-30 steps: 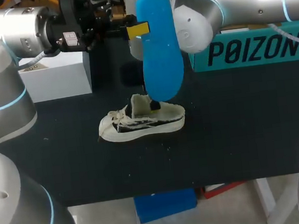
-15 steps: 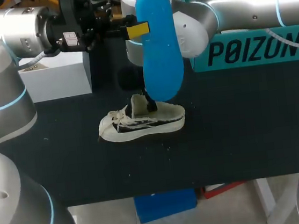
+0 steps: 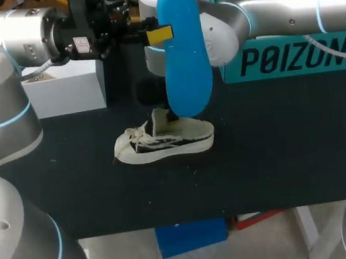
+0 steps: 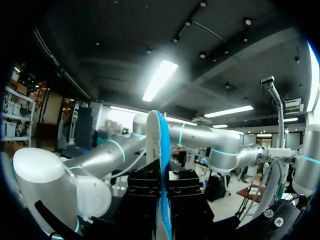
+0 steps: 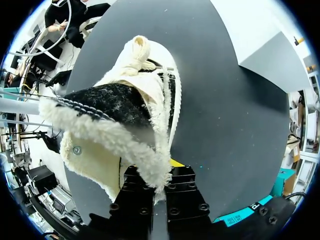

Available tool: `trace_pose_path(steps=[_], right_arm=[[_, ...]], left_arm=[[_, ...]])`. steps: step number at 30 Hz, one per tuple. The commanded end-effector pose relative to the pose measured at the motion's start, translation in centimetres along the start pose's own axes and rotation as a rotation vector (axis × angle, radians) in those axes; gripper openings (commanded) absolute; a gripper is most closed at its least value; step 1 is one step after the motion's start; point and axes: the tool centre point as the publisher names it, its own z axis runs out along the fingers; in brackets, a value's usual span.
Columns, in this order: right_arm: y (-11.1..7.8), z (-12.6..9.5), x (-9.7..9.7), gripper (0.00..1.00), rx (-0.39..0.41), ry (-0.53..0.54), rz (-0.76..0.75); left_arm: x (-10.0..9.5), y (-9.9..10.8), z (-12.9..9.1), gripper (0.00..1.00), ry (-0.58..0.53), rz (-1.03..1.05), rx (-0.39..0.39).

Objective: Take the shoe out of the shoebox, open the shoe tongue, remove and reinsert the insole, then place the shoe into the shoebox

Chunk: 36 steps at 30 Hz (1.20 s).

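Head view: the left gripper (image 3: 161,35) clamps a blue insole (image 3: 186,65) upright above the cream shoe (image 3: 162,143), which lies mid-way across the black table (image 3: 276,155). The insole hides the right gripper (image 5: 160,182), whose fingers pinch the shoe's fleecy collar. A white box (image 3: 62,89) stands far left; the teal shoebox (image 3: 290,60), boldly lettered, stands far right.

On table (image 3: 276,155): shoe (image 3: 165,141), insole (image 3: 185,53) above it; shoebox (image 3: 296,59) behind right, another box (image 3: 68,88) behind left
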Motion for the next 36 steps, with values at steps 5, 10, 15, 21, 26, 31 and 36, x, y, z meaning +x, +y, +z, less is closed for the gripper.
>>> trace_pose_path(steps=[5, 10, 15, 21, 26, 31, 36], right_arm=[[0.2, 0.1, -0.1, 0.00, 0.003, 0.002, 0.001], [0.2, 0.1, -0.1, 0.00, 0.003, 0.002, 0.001], [0.2, 0.1, -0.1, 0.00, 0.003, 0.002, 0.001], [-1.7, -3.9, 0.8, 0.00, -0.044, -0.013, 0.069], [-3.6, -7.1, 1.2, 0.00, 0.022, -0.027, 0.198], [-4.8, -8.5, 0.7, 0.00, 0.089, -0.030, 0.461], [-5.1, -9.3, 0.2, 0.00, 0.108, -0.027, 0.837]], left_arm=[[0.0, 0.1, 0.1, 0.00, -0.004, 0.003, 0.001], [0.0, 0.1, 0.1, 0.00, -0.004, 0.003, 0.001], [0.0, 0.1, 0.1, 0.00, -0.004, 0.003, 0.001], [0.0, 0.1, 0.1, 0.00, -0.004, 0.003, 0.001], [0.0, 0.1, 0.1, 0.00, -0.004, 0.003, 0.001], [0.0, 0.1, 0.1, 0.00, -0.004, 0.003, 0.001], [0.0, 0.1, 0.1, 0.00, -0.004, 0.003, 0.001]])
